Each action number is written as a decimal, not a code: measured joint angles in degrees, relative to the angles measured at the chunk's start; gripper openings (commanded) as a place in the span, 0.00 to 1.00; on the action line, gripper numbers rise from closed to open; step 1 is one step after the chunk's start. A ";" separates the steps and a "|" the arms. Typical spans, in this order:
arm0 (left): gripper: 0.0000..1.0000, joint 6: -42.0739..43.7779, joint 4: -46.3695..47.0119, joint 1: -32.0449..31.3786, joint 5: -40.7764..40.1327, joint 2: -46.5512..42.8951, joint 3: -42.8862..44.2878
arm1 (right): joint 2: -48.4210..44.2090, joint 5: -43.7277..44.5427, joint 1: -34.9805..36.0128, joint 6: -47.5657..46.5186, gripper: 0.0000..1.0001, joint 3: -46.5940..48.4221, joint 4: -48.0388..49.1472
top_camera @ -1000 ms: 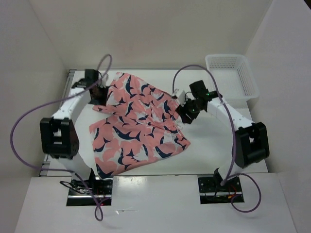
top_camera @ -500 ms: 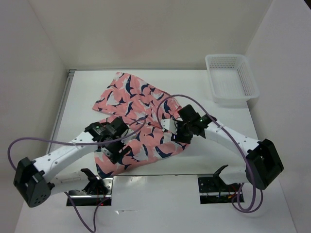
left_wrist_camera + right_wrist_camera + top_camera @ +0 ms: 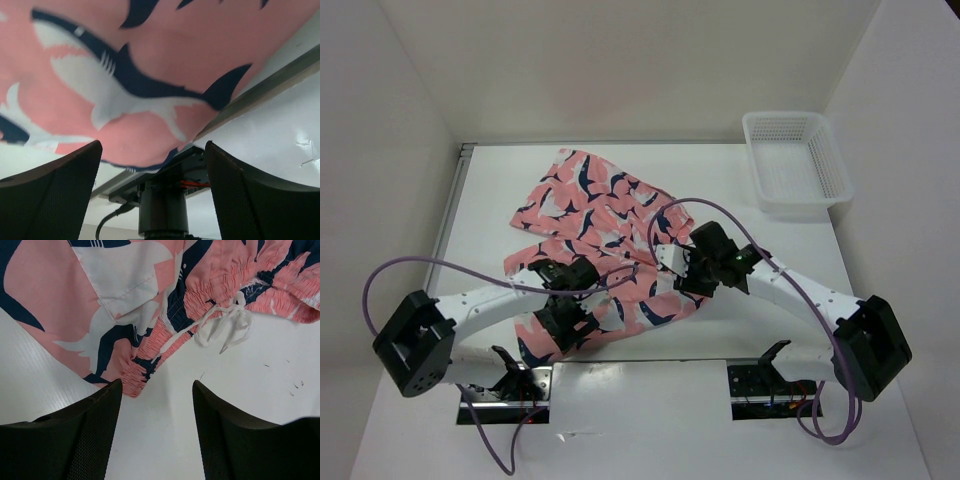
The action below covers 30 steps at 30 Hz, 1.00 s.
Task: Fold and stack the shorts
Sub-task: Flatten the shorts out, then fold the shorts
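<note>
The salmon-pink shorts (image 3: 590, 215) with navy-and-white whale shapes lie spread on the white table, from the far middle down to the near edge. My left gripper (image 3: 563, 322) is open over the near left corner of the shorts (image 3: 125, 70), where the hem hangs at the table's front edge. My right gripper (image 3: 692, 275) is open just above the table beside the elastic waistband and white drawstring (image 3: 227, 320) at the shorts' right edge (image 3: 165, 335). Neither gripper holds fabric.
A white perforated basket (image 3: 795, 160) stands at the far right of the table (image 3: 740, 200). The left arm's base (image 3: 162, 210) and cable show below the table's front edge. White walls close in the left, back and right sides.
The left arm swung from the far left corner down to the shorts' near left corner. The right gripper moved nearer, to the waistband edge. The shorts lie much as before.
</note>
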 measured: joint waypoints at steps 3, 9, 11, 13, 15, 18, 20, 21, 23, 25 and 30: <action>0.86 0.02 2.82 -2.29 1.14 3.56 0.07 | 0.00 0.59 0.00 0.39 0.64 -0.17 0.24; 0.45 0.13 6.97 -3.32 2.21 5.95 0.07 | 0.00 1.25 -0.24 0.66 0.64 -0.20 1.51; 0.22 -0.15 7.89 -3.32 2.05 6.03 0.07 | 0.00 1.25 -0.52 0.83 0.64 -0.20 2.10; 0.13 0.07 9.09 -3.32 1.84 6.16 0.00 | 0.00 1.33 -0.68 1.03 0.63 -0.20 2.47; 0.07 0.17 9.97 -3.28 1.75 6.21 0.00 | 0.00 1.20 -0.68 1.27 0.61 -0.20 2.60; 0.04 0.04 10.49 -1.53 1.57 6.29 0.07 | -0.09 -0.02 -1.22 0.76 0.61 -0.20 2.38; 0.04 0.04 9.94 1.73 1.73 6.75 1.09 | -0.55 -1.53 -2.12 -0.57 0.61 -0.22 1.97; 0.04 0.02 9.31 3.80 1.84 7.32 2.51 | -1.18 -2.54 -2.54 -1.95 0.63 -0.31 1.62; 0.04 0.00 9.31 7.21 1.84 8.17 5.86 | -2.78 -4.59 -2.93 -4.39 0.65 -0.42 0.85; 0.04 0.00 9.57 8.79 1.84 8.44 8.26 | -3.56 -6.45 -2.99 -6.95 0.66 -0.42 0.50; 0.04 0.02 9.03 9.49 2.25 8.50 10.19 | 2.10 -6.78 -2.80 -13.53 0.66 -0.44 -1.18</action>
